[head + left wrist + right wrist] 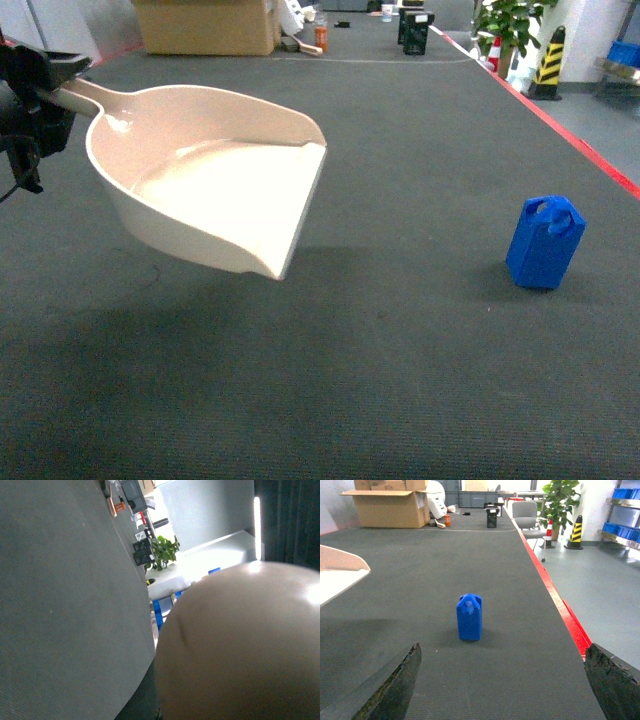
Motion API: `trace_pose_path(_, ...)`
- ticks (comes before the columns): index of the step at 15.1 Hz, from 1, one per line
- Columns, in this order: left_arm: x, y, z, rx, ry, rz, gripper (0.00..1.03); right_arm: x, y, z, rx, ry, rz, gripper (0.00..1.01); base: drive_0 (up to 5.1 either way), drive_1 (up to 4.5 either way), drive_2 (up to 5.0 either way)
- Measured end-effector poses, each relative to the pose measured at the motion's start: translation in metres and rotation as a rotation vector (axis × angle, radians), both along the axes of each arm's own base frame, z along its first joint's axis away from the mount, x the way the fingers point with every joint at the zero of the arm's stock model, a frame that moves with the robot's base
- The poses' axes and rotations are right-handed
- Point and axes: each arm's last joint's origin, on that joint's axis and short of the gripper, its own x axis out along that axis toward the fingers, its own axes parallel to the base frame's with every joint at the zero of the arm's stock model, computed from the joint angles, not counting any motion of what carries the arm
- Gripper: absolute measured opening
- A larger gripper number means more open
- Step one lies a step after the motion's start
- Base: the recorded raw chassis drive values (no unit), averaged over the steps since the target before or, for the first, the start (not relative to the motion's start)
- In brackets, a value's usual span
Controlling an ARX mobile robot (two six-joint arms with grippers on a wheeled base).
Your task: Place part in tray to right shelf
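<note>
The left pincer [35, 85] pinches the handle of the beige dustpan tray [215, 190], holding it raised above the dark bench [380, 360] with its flat open edge turned toward the right, apparently so a part can be dropped in. The blue jerrycan-shaped part [546, 242] stands upright on the bench, well apart from the tray. The right pincer [505, 680] is spread wide, lined up on the part [469, 617], not yet touching it.
</note>
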Motion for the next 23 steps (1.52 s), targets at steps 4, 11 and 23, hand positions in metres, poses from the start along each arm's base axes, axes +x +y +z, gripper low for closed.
trace_pose_path(4,-0.01,-0.049,0.0,-0.102,0.037,-0.065,0.13,0.0,0.0,0.0,0.0,0.0,0.0,0.98,0.0,0.0,0.0)
trace_pose_path(11,-0.022,-0.105,0.015,-0.114,0.008,-0.266,0.13,0.0,0.0,0.0,0.0,0.0,0.0,0.98,0.0,0.0,0.0)
trace_pose_path(23,-0.02,-0.101,0.013,-0.116,0.018,-0.251,0.13,0.131,-0.005,0.033,-0.049,0.356,0.092,0.98,0.0,0.0,0.0)
